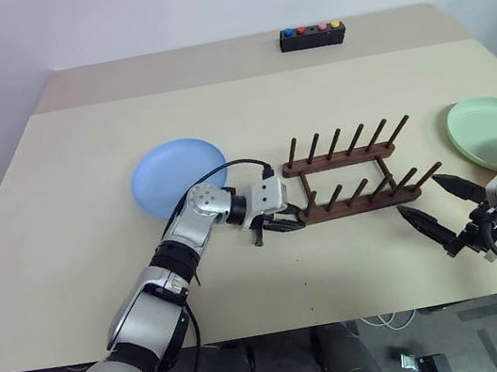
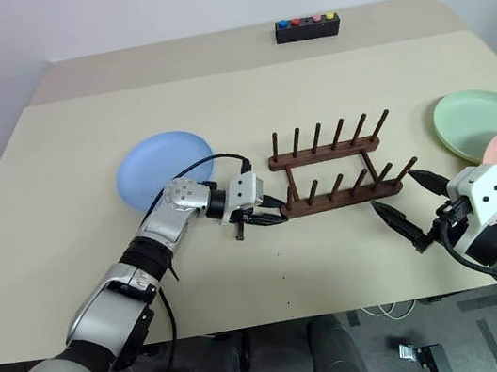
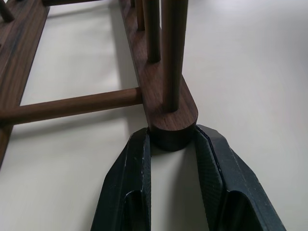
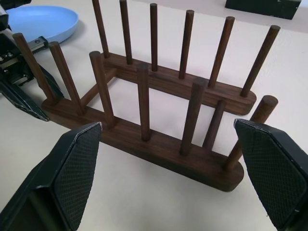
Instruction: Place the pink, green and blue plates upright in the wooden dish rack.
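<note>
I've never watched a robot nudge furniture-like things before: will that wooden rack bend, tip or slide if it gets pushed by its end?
The rack probably stays stiff: two solid rails joined by crossbars. It likely slides rather than tips, being low and wide on a smooth table. It looks light, so the left end effector, closed on one rail end, could swing it sideways.
</note>
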### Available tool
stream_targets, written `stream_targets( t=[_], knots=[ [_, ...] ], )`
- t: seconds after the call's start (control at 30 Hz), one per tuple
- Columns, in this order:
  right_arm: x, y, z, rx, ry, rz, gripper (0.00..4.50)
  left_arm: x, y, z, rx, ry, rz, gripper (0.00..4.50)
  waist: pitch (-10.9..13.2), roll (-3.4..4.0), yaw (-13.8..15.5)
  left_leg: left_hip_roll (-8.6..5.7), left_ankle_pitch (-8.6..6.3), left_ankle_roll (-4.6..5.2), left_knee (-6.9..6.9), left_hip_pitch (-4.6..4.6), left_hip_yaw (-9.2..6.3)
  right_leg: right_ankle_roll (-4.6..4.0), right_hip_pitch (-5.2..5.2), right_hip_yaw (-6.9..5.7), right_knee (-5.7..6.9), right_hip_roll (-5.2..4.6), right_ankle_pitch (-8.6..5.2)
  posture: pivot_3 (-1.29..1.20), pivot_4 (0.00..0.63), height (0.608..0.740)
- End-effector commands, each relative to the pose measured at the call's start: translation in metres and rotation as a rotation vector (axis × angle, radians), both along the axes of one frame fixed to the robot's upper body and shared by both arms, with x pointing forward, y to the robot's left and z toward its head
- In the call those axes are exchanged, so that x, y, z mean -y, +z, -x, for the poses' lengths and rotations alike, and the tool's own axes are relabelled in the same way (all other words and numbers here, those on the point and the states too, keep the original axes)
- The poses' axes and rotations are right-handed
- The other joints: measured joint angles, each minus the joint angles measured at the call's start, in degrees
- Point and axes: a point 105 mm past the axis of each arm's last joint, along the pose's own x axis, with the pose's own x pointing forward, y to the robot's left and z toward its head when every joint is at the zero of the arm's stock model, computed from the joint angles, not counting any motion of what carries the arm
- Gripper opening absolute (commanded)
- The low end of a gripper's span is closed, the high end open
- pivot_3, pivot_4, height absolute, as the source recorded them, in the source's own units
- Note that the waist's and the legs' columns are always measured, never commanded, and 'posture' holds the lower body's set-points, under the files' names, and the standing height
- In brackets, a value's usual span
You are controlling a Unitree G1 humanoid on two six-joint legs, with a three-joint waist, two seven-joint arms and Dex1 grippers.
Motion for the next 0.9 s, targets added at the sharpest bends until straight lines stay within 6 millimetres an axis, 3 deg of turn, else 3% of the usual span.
stream_targets(
  t=[0.03, 0.47, 0.73, 0.9],
  knots=[
    [-0.003, 0.009, 0.001, 0.032, 0.016, 0.004, 4.50, 0.002, 0.007, -0.002, 0.014, -0.017, 0.017, 0.71, 0.00, 0.00, 0.00, 0.00, 0.00, 0.00, 0.00, 0.00, 0.00, 0.00, 0.00, 0.00, 0.00, 0.00, 0.00, 0.00, 0.150, 0.740],
    [-0.002, 0.007, 0.003, 0.024, 0.013, 0.003, 4.50, -0.002, 0.007, -0.005, -0.026, -0.009, 0.017, 0.71, 0.00, 0.00, -0.03, 0.00, 0.00, 0.00, 0.00, 0.01, -0.01, 0.00, -0.01, 0.00, 0.02, 0.00, 0.00, 0.00, 0.150, 0.740],
    [-0.001, 0.005, 0.004, 0.019, 0.017, 0.004, 4.50, -0.004, 0.012, -0.010, -0.017, 0.022, 0.043, 4.46, 0.00, 0.00, -0.04, 0.00, 0.00, 0.00, -0.01, 0.01, -0.01, 0.00, -0.01, 0.00, 0.02, 0.00, 0.00, 0.00, 0.150, 0.740],
    [0.001, 0.002, 0.005, 0.002, 0.005, 0.027, 4.50, -0.015, 0.022, -0.012, -0.014, 0.062, 0.092, 4.46, 0.00, 0.00, -0.10, 0.00, 0.00, 0.00, -0.01, 0.00, -0.01, 0.00, -0.02, 0.00, 0.04, 0.00, 0.00, 0.00, 0.150, 0.740]
  ],
)
